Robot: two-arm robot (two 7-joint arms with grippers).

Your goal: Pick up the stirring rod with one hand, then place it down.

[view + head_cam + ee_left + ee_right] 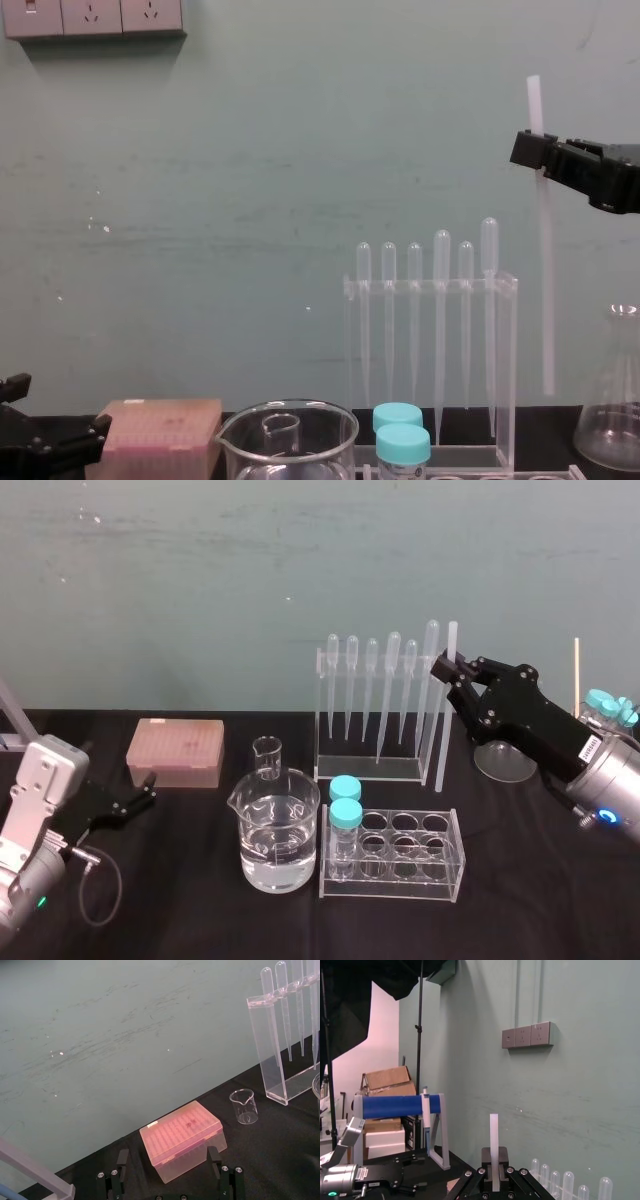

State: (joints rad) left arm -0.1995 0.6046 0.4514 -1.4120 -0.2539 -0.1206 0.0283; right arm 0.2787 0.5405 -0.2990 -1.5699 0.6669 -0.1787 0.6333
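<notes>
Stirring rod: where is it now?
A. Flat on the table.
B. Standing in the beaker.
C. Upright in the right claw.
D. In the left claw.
C: the right claw is shut on the stirring rod, which stands upright beside the pipette rack.

Even, diffuse overhead light; wall (200,580) uniformly lit. Black worktop (180,900) swallows shadows. Small glints on beaker (280,825).

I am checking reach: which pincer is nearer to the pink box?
Left. The left pincer sits open close in front of the pink box, apart from it; the right pincer is far to its right, holding the rod beside the rack.
</notes>
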